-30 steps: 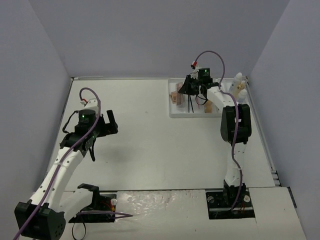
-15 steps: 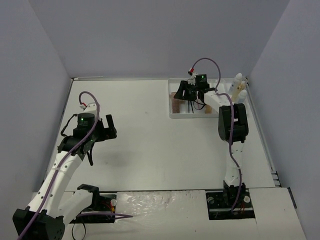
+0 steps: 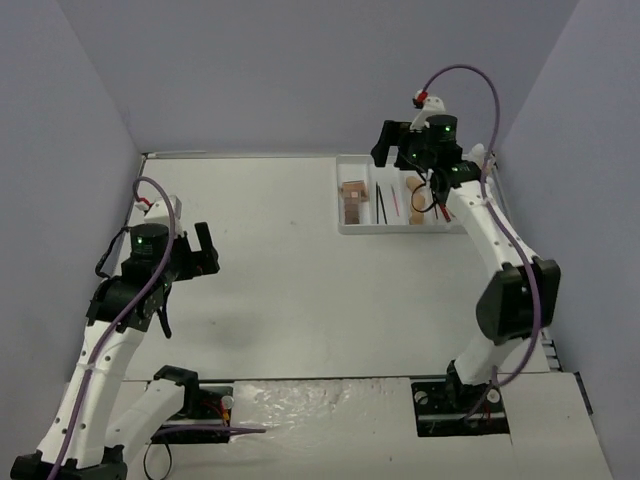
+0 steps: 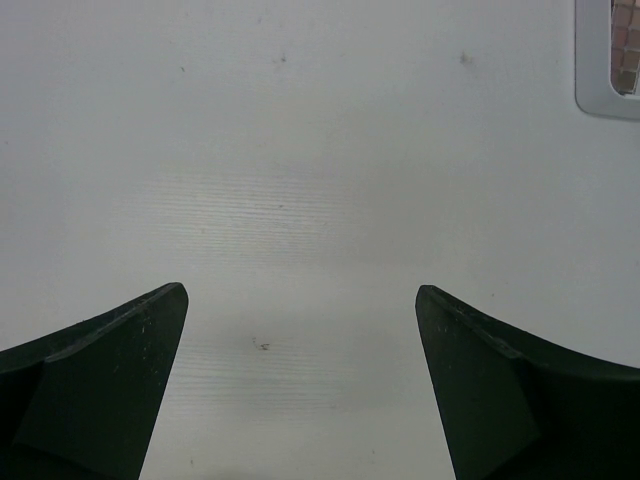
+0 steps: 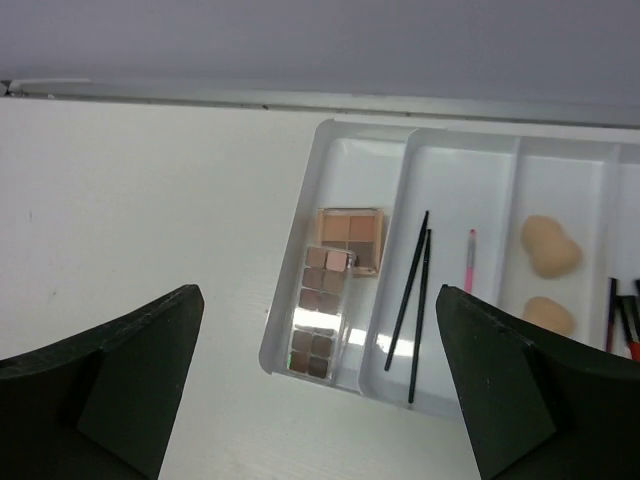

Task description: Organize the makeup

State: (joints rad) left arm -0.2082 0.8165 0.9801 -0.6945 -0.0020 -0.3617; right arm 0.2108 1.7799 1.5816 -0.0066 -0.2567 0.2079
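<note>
A white divided tray (image 3: 390, 231) at the back right holds the makeup. Its left compartment (image 5: 282, 300) has a square eyeshadow palette (image 5: 350, 238) with a long clear palette (image 5: 320, 310) leaning partly on it. To their right lie two thin black pencils (image 5: 412, 290) and a pink pencil (image 5: 469, 258), then two peach sponges (image 5: 550, 245). Red-black lipstick tubes (image 5: 625, 320) show at the right edge. My right gripper (image 5: 317, 300) hangs open high above the palettes, holding nothing. My left gripper (image 4: 300, 292) is open over bare table at the left (image 3: 200, 250).
The grey wall runs just behind the tray. In the left wrist view, a corner of the tray (image 4: 592, 70) shows at the top right. The right arm (image 3: 505, 300) arches over the table's right side.
My right gripper has opened and lifted up and back off the tray, leaving the palettes in the left compartment. My left arm has drawn back toward the left.
</note>
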